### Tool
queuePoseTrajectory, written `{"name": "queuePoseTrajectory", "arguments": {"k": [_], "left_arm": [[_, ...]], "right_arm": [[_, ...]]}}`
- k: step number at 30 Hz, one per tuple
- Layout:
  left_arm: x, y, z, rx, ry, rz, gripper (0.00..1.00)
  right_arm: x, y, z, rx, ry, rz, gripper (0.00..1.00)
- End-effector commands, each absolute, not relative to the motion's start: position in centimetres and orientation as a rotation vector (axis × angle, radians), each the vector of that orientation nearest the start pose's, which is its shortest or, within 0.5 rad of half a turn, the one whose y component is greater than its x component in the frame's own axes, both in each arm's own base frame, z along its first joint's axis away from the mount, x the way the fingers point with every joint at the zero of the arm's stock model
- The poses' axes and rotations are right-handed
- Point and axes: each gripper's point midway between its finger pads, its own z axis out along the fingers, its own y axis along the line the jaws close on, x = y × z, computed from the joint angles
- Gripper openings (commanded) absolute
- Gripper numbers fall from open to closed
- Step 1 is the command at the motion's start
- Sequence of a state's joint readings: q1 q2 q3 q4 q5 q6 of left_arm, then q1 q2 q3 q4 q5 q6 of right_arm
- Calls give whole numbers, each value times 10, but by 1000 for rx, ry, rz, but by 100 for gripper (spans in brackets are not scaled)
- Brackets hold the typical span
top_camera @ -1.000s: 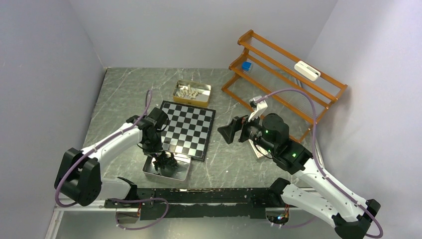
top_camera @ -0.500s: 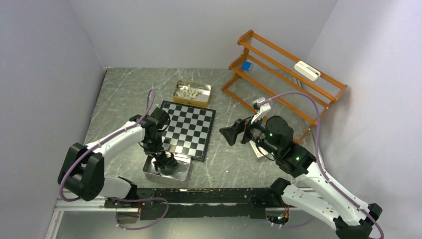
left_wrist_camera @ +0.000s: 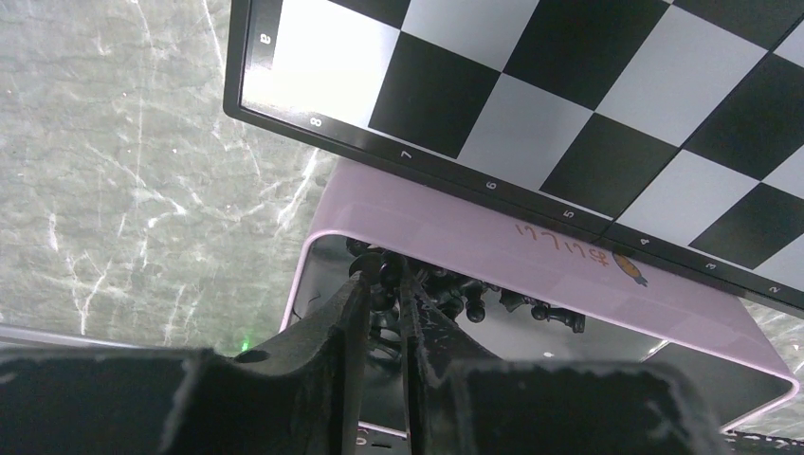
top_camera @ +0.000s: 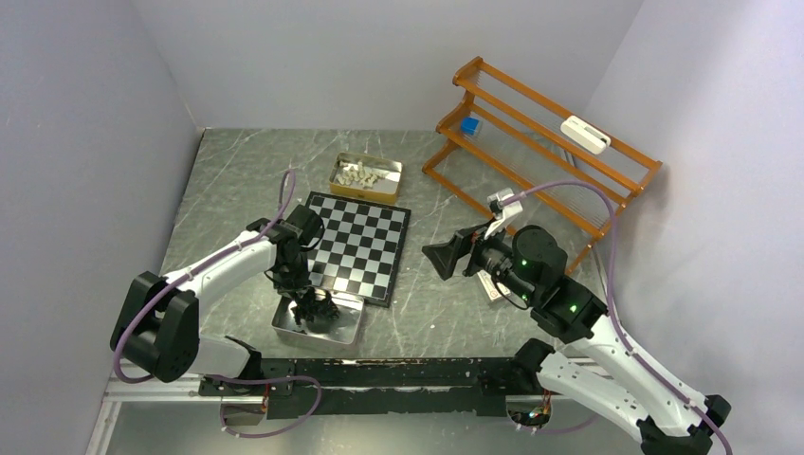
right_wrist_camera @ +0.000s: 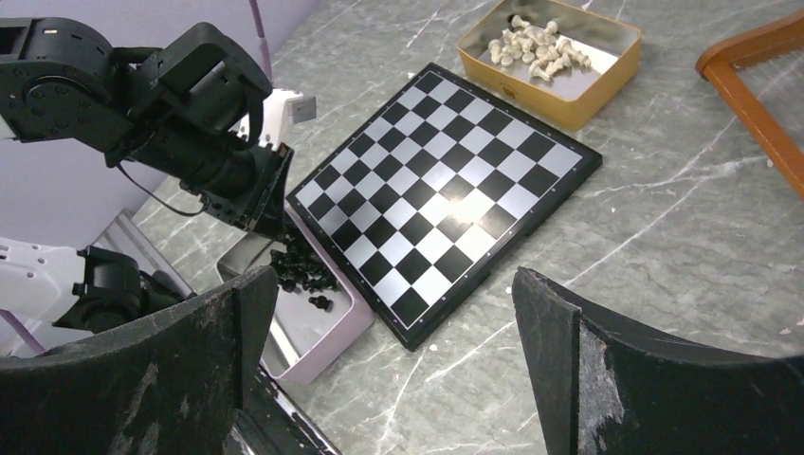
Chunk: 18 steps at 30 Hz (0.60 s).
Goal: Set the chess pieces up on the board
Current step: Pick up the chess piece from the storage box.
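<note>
Lying flat on the bench point(top_camera: 237, 180), the board point(top_camera: 358, 248) sits left of centre in the top view. It is square, so it has no long axis. It is turned slightly, with its edges askew to the frame and one corner pointing to the upper left. The left wrist view shows numerals printed along the border that faces the nearer container.

Containers, two counted:
- A silver tray point(top_camera: 353, 334) sits below the board in the top view, close against its lower-left edge. The board does not overlap the rim. The tray holds the black chess pieces point(right_wrist_camera: 303, 270) in a loose heap, too small and bunched to count.
- A yellow tin point(top_camera: 368, 195) sits above the board's upper edge, just apart from it. It holds the white chess pieces point(right_wrist_camera: 536, 47), tumbled on their sides, number not countable.

Every piece in view lies in one of these two containers.

The left gripper point(left_wrist_camera: 384, 284) reaches down into the silver tray. Its fingers point(left_wrist_camera: 346, 318) are pressed almost together, not yet gripping a piece.

The right gripper point(top_camera: 441, 258) hangs above the bench to the right of the board, spread wide and holding nothing.

One orange rack point(top_camera: 540, 142) stands at the upper right. It carries one blue item point(top_camera: 469, 124) and one white item point(top_camera: 584, 134).
</note>
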<state>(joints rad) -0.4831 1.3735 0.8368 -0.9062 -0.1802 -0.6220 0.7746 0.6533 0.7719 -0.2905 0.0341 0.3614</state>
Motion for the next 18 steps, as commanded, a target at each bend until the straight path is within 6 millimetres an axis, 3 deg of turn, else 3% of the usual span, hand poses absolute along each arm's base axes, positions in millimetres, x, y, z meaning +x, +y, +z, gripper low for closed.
{"name": "queuePoseTrajectory", "arguments": {"k": [1,5,14,18], "left_arm": [[198,-91,49,-247,2891,123,23],[197,-92,50,-245,2885,119,22],[195,-94,48,-222,2894,138,32],[194,-96,47,-205,2905,130,29]], "right_arm": [[198,203,283,-346,1764,779,99],[198,201,282,-341,1766,771,99],[195,200,286,-327,1769,788,99],[195,197,285,-303,1778,781,99]]}}
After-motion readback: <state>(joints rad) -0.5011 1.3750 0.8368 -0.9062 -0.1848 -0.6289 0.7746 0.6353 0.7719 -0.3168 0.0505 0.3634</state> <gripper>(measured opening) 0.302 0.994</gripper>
